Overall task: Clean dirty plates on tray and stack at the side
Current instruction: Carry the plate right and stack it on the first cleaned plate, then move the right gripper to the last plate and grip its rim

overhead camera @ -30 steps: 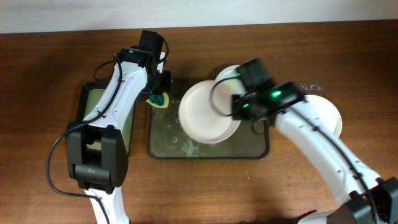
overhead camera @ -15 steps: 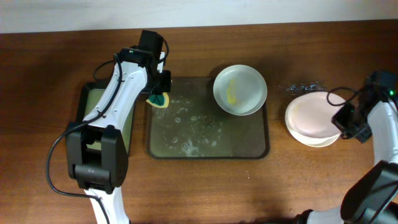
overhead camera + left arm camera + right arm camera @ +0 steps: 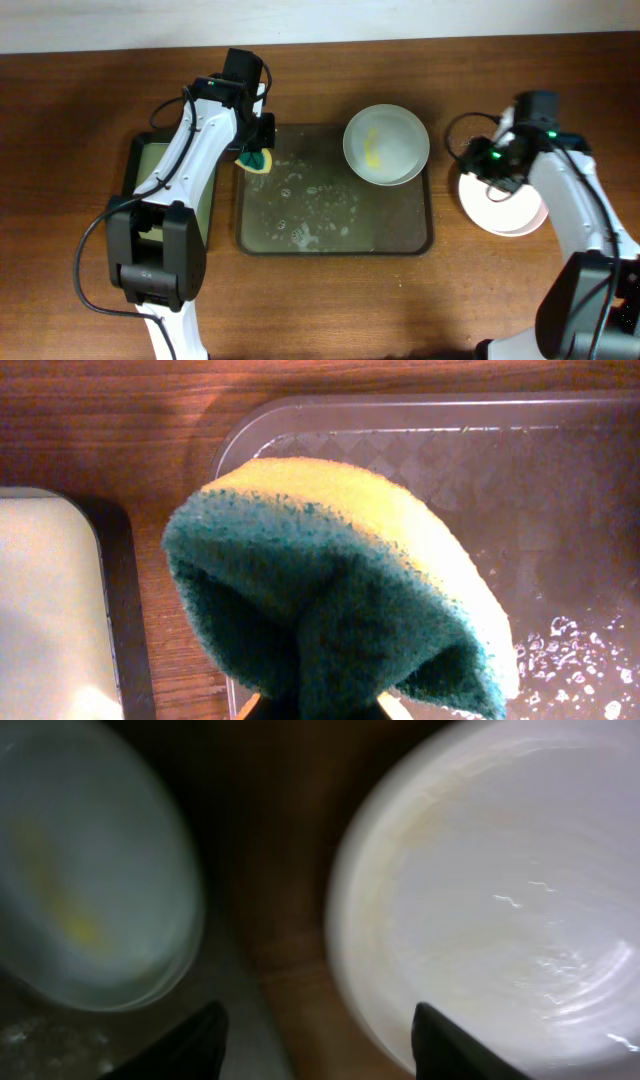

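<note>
1. The tray [image 3: 330, 235] is set mid-tabletop [image 3: 80, 120]. Only water and suds are held in its near half.
2. Right of the tray, clean plates are stacked [image 3: 503, 212]. The right jaws are spread apart and empty just above them.
3. In the tray's far right corner lies one yellow-smeared plate [image 3: 386, 144]. It is judged stiff, light, wet-slippery and breakable, and is best pinched at the rim.
4. At the tray's far left corner, a soft sponge [image 3: 340, 590] is clamped in the left jaws.
</note>
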`<action>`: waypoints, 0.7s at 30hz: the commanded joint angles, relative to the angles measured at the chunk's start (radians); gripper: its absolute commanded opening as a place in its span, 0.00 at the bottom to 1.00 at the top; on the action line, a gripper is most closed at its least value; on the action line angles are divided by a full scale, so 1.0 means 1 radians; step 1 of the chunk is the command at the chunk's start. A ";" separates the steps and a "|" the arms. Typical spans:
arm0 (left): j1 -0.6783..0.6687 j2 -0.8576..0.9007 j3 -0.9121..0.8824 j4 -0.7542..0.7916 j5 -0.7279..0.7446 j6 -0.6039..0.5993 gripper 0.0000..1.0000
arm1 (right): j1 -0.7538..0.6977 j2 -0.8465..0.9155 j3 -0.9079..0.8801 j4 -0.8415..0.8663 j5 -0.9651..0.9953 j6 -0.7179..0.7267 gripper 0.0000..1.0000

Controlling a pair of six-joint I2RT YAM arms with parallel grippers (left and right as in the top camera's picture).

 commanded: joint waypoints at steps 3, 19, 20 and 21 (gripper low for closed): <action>0.000 0.000 0.015 0.001 0.010 -0.013 0.00 | 0.156 0.077 0.014 0.084 0.041 0.178 0.59; 0.000 0.000 0.015 0.006 0.010 -0.013 0.00 | 0.328 0.294 0.016 -0.106 -0.165 0.102 0.33; 0.000 0.000 0.015 0.006 0.010 -0.013 0.00 | 0.364 0.294 0.018 -0.121 -0.188 0.092 0.33; 0.000 0.000 0.015 0.006 0.010 -0.013 0.00 | 0.393 0.294 0.021 -0.124 -0.195 0.092 0.34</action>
